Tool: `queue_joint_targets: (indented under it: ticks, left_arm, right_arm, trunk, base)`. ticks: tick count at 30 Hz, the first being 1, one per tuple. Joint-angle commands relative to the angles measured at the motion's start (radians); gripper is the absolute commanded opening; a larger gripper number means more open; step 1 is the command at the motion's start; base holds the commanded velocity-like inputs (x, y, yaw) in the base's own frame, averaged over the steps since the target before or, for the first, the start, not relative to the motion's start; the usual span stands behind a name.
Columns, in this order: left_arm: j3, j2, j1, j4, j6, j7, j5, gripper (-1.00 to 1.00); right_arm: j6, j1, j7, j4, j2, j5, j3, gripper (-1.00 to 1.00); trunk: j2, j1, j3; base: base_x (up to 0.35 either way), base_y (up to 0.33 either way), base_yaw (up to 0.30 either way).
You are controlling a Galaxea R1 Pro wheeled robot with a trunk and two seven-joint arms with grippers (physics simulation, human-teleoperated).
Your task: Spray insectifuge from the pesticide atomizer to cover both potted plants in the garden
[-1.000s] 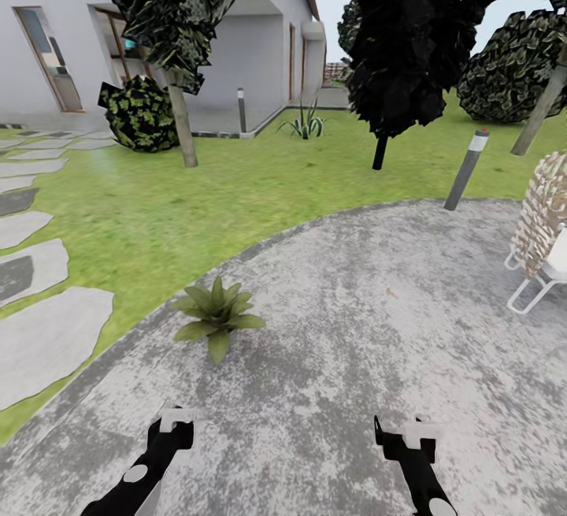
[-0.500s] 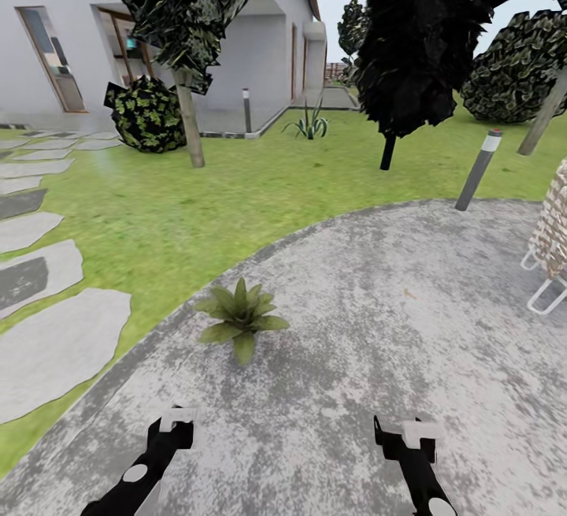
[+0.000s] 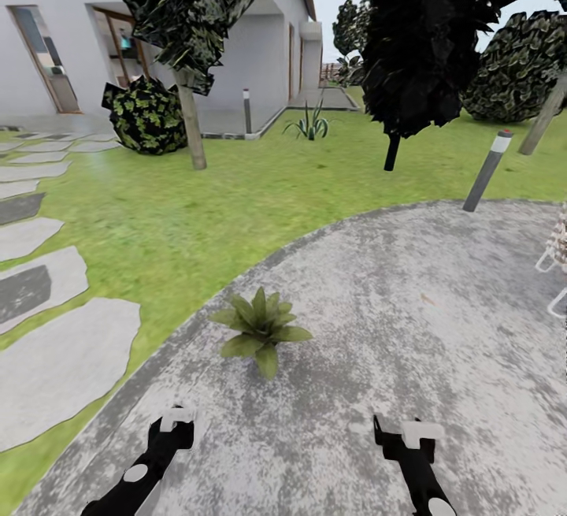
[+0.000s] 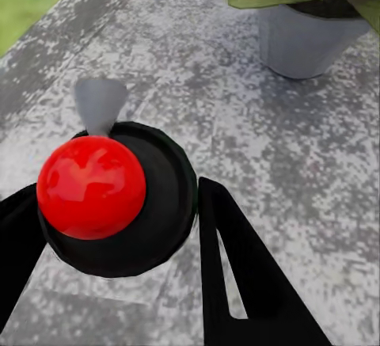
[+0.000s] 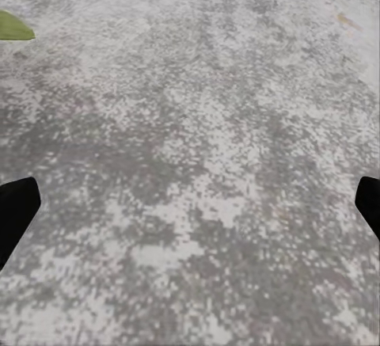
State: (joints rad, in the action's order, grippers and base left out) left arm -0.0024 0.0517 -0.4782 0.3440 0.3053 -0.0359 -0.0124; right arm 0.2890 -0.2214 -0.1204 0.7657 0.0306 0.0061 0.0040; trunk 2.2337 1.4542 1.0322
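Sprouting speckled rosette [image 3: 261, 328], pointed leaves

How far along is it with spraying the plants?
Nothing looks sprayed yet. In hand: a dark round object with a red knob sits between the left fingers, possibly the atomizer; right fingers empty. One potted plant lies just ahead; spraying both remains.

A potted plant [image 3: 261, 330] is sitting on the stone patio [image 3: 409, 319], near its left edge. The lawn [image 3: 236, 201] is lying behind the patio, with stepping stones [image 3: 55, 358] running along its left. A bollard light [image 3: 487, 171] is standing at the patio's far right edge, trees [image 3: 425, 35] behind it.
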Motion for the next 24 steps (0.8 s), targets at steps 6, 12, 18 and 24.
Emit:
queue_joint_targets:
  ticks: [6,12,18,24]
  left_arm:
    - [0.001,-0.001,0.0,0.0,0.004,-0.004,0.0,-1.0]
    - [0.001,-0.001,0.0,0.0,0.004,-0.004,0.001,-1.0]
    - [-0.01,0.005,0.0,0.002,0.002,-0.011,0.007,-1.0]
    - [-0.027,0.1,-0.01,0.003,-0.004,-0.261,0.015,-1.0]
  right_arm:
    - [0.002,0.0,-0.003,-0.002,0.0,0.001,0.001,1.0]
    - [0.002,0.0,-0.003,-0.002,0.0,0.002,0.001,1.0]
    - [0.001,0.0,-0.001,0.0,0.0,0.004,0.006,1.0]
    - [0.0,-0.001,0.012,0.001,0.014,0.085,0.102,1.0]
  trunk:
    - [0.0,0.0,-0.001]
    - [0.0,0.0,-0.004]
    - [0.0,0.0,-0.005]
    - [0.0,0.0,-0.005]
  base:
    - [0.14,0.298,-0.235]
    - [0.022,0.223,-0.242]
    - [0.001,0.03,-0.043]
    - [0.0,0.002,-0.003]
